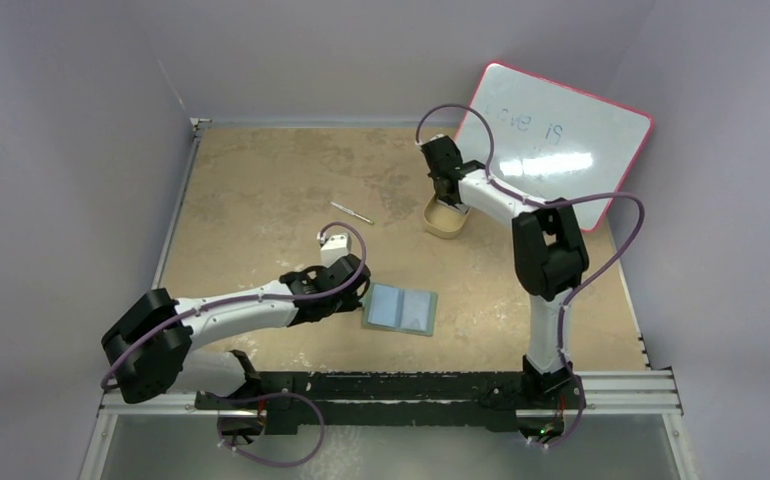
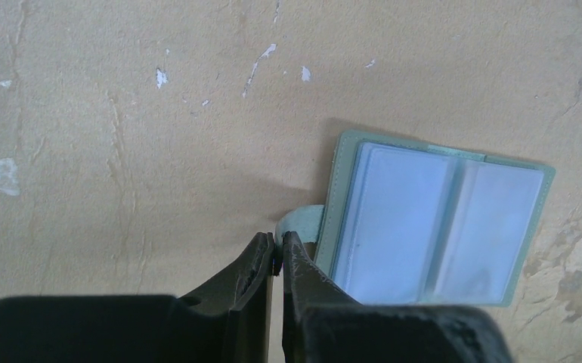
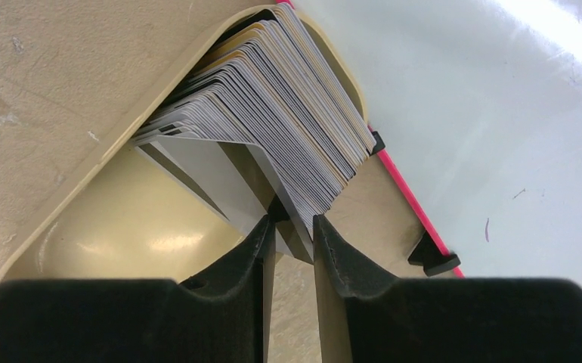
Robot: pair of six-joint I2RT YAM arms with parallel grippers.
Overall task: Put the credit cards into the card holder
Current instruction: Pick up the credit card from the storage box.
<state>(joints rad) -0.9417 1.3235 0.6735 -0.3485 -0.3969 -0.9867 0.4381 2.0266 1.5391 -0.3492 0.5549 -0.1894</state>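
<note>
The card holder (image 1: 401, 308) lies open on the table, its pale blue pockets (image 2: 431, 219) facing up. My left gripper (image 2: 278, 243) sits at its left edge, shut on the holder's green strap (image 2: 301, 221), which curls up off the table. The credit cards (image 3: 273, 98) stand as a fanned stack in a beige tray (image 3: 122, 227) at the back right. My right gripper (image 3: 294, 223) reaches into that tray (image 1: 445, 225) from above. Its jaws are still slightly open, closing around the lower corner of a few cards, pulled a little apart from the stack.
A pink-edged whiteboard (image 1: 561, 140) leans just behind and right of the tray, with a black foot (image 3: 433, 261) near my right fingers. A thin pen (image 1: 352, 212) lies on the table behind my left gripper (image 1: 361, 298).
</note>
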